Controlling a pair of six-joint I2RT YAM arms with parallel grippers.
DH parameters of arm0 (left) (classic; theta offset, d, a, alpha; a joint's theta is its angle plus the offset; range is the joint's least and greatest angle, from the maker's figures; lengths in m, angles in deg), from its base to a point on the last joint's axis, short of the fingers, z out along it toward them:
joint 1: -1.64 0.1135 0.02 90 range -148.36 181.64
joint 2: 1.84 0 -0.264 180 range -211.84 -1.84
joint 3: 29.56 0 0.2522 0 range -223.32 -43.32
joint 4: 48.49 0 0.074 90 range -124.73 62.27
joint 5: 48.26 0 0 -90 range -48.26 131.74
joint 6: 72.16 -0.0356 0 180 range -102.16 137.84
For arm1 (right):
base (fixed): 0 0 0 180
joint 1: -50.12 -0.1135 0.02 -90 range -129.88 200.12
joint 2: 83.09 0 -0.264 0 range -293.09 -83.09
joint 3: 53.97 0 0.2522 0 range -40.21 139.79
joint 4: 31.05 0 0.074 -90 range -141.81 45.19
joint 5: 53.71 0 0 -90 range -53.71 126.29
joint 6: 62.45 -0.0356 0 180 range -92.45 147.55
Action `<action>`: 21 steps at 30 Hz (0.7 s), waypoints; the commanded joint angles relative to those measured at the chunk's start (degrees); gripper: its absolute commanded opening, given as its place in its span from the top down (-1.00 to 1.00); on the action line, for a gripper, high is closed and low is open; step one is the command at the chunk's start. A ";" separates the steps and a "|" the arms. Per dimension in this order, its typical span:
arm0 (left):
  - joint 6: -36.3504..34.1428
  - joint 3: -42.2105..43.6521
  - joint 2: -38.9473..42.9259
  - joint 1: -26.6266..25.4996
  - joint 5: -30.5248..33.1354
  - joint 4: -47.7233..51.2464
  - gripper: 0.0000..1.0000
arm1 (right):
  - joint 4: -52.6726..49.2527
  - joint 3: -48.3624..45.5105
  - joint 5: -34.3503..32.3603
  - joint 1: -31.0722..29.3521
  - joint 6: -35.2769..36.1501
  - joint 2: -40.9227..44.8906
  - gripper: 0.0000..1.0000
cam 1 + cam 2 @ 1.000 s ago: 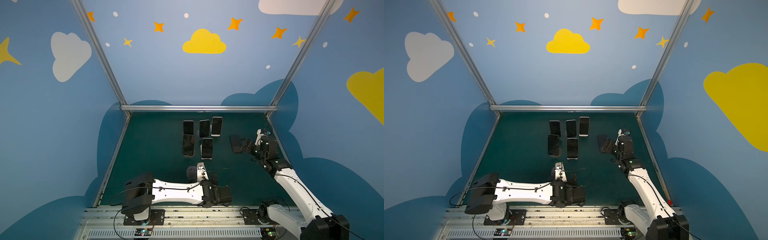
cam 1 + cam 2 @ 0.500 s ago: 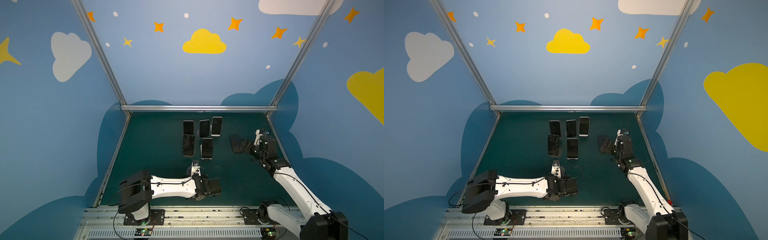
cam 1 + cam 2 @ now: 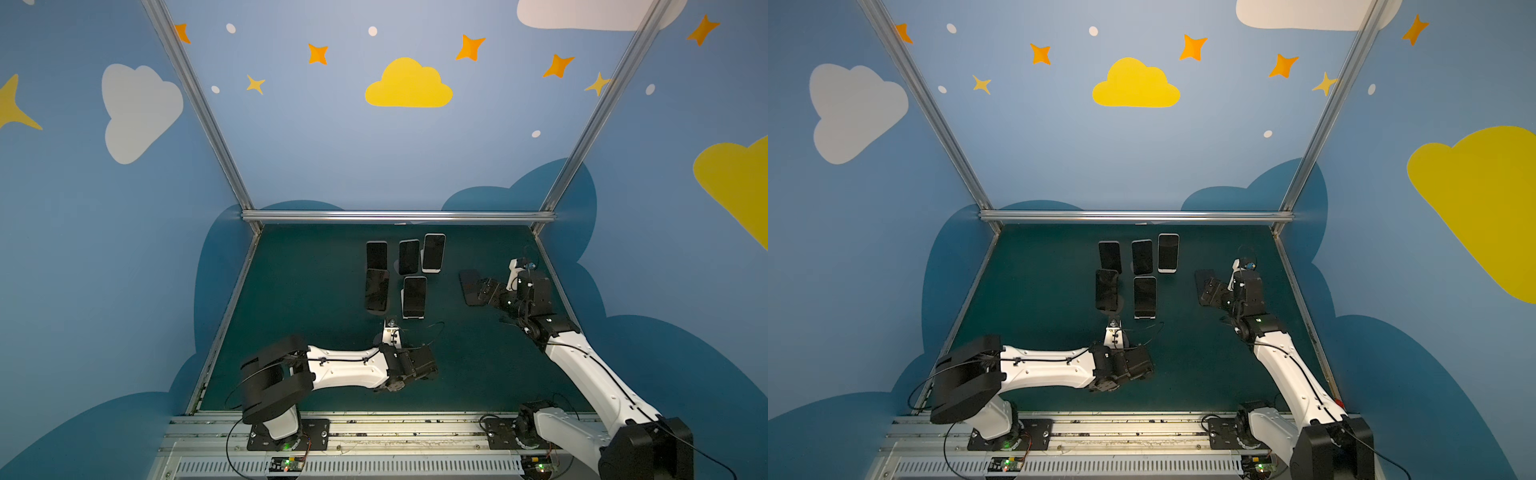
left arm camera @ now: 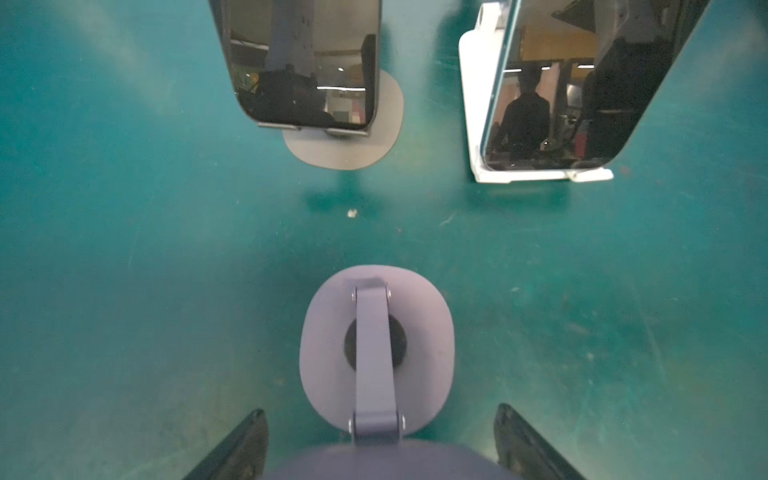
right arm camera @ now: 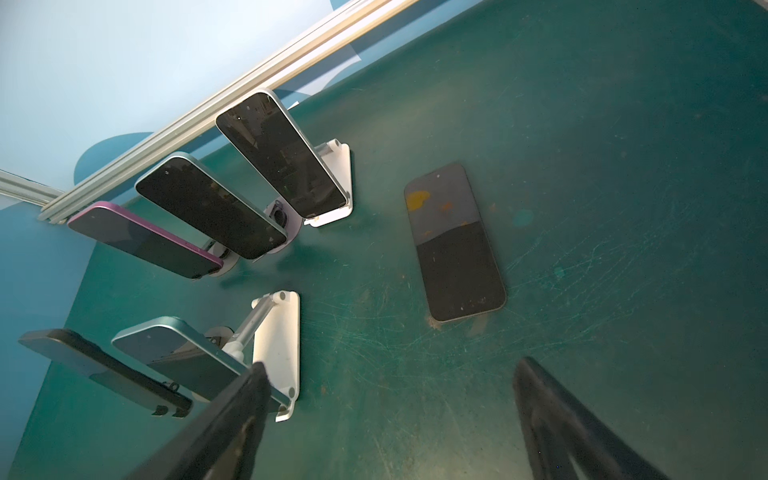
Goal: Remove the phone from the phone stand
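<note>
Step in hand, as I'm reading it: the set-down, right after the lift-off. The phone (image 5: 455, 243) is lying flat, face up, on the counter (image 5: 623, 166). It's off any stand and apart from the standing group. The right end effector (image 3: 482, 291) is hanging just over it, jaws spread, pinching nothing. The left end effector (image 4: 380, 411) is sitting low over the empty stand (image 4: 332, 324), with its fingers (image 4: 249, 440) bracketing the stand's head. The gap is looking wide, but I can't tell whether they're gripping or even touching it. The five other phones (image 3: 413, 297) are resting on their stands.

Next move, my guess: the right arm is needing a clean lift away without nudging the flat phone. The left is needing to come off the stand without tipping it, staying clear of the two phones just ahead.
</note>
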 commanded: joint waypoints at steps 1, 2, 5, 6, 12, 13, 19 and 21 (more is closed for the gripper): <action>0.03 -1.11 -1.65 0.44 2.82 -0.43 -0.51 | 0.93 0.61 0.39 -0.12 0.67 0.00 -0.82; 0.34 -1.00 -1.77 0.57 2.90 -0.16 -0.44 | 0.91 0.56 0.29 -0.11 0.65 0.02 -0.82; 2.17 -0.26 -1.32 0.81 3.86 1.11 -0.37 | 0.96 0.51 0.37 -0.12 0.65 0.15 -0.82; 2.18 0.35 -0.88 0.80 4.14 0.78 -0.33 | 0.99 0.51 0.43 -0.17 0.67 0.07 -0.82; 1.90 3.26 2.85 0.85 5.37 -0.08 -0.27 | 0.94 0.48 0.63 -0.26 0.57 0.32 -0.81; 1.38 3.92 3.73 0.85 5.38 -0.62 -0.27 | 0.86 0.45 0.63 -0.28 0.62 0.45 -0.80; 2.88 6.47 9.90 0.42 6.57 2.31 -0.25 | 0.93 0.34 0.54 -0.53 0.74 0.74 -0.80; 5.27 7.16 12.57 0.06 7.59 5.57 -0.24 | 1.08 0.37 0.62 -0.64 0.74 0.83 -0.80</action>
